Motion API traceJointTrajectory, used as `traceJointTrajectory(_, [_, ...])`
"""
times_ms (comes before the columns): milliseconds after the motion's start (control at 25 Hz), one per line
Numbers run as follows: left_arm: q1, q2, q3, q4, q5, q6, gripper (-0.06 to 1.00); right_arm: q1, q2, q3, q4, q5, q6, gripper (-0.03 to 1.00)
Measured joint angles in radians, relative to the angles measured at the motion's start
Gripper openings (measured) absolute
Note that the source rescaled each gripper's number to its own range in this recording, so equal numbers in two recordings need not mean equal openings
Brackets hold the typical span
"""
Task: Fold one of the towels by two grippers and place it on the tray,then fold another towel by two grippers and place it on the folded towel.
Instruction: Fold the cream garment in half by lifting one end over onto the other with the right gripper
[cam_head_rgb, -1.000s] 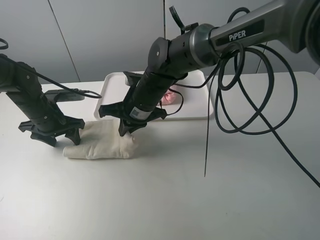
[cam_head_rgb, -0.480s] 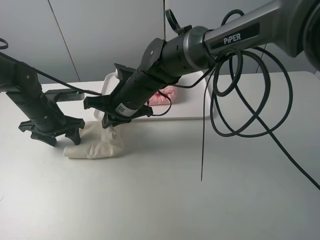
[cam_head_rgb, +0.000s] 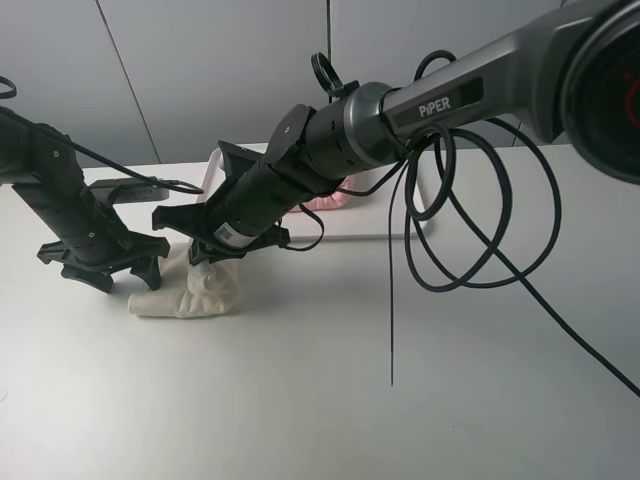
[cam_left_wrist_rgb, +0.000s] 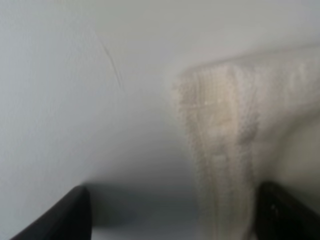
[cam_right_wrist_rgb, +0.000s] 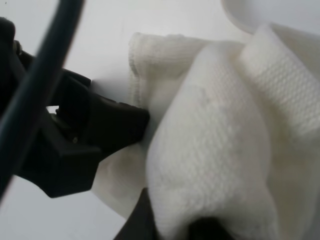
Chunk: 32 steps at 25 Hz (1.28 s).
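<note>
The cream towel (cam_head_rgb: 195, 288) lies bunched on the table left of centre, and its edge fills the left wrist view (cam_left_wrist_rgb: 225, 130). My right gripper (cam_head_rgb: 207, 252) is shut on the towel's lifted fold (cam_right_wrist_rgb: 215, 150) and holds it over the lower layer. My left gripper (cam_head_rgb: 125, 280) stands open at the towel's left end, its fingers (cam_left_wrist_rgb: 75, 215) wide apart on either side of the hem. The pink towel (cam_head_rgb: 322, 201) lies on the white tray (cam_head_rgb: 400, 215), mostly hidden behind my right arm.
The right arm's black cables (cam_head_rgb: 470, 230) loop over the tray and hang down to the table at centre. The tray's rounded corner (cam_right_wrist_rgb: 250, 12) lies just beyond the cream towel. The left gripper's black body (cam_right_wrist_rgb: 85, 135) sits close beside the lifted fold.
My right gripper has moved left with the cream towel's right edge, so the towel has doubled over and grown shorter. The pink towel is more hidden. The left arm has stayed still.
</note>
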<state>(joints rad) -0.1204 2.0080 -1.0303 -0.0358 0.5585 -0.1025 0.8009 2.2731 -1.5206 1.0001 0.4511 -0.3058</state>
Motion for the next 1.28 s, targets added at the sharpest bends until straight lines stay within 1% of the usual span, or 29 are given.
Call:
traceJointTrajectory(80, [0.0, 0.0, 0.0, 0.0, 0.0, 0.0, 0.87, 0.0, 0.008, 0.0, 0.081, -0.008, -0.059, 0.05])
traceJointTrajectory(200, [0.0, 0.0, 0.0, 0.0, 0.0, 0.0, 0.87, 0.002, 0.008, 0.0, 0.175, -0.033, -0.136, 0.05])
traceJointTrajectory(440, [0.0, 0.0, 0.0, -0.001, 0.0, 0.0, 0.87, 0.005, 0.008, 0.0, 0.244, -0.063, -0.202, 0.05])
traceJointTrajectory(880, [0.0, 0.0, -0.002, -0.006, 0.013, 0.02, 0.87, 0.024, 0.008, 0.0, 0.252, -0.089, -0.231, 0.05])
traceJointTrajectory(1000, [0.0, -0.021, 0.0, -0.015, 0.025, 0.047, 0.87, 0.024, 0.008, 0.0, 0.252, -0.091, -0.231, 0.05])
traceJointTrajectory(1120, [0.004, -0.048, -0.015, -0.019, 0.082, 0.074, 0.87, 0.024, 0.008, 0.0, 0.252, -0.097, -0.231, 0.05])
traceJointTrajectory(1280, [0.008, -0.079, -0.083, -0.04, 0.171, 0.103, 0.87, 0.024, 0.008, 0.0, 0.262, -0.101, -0.233, 0.05])
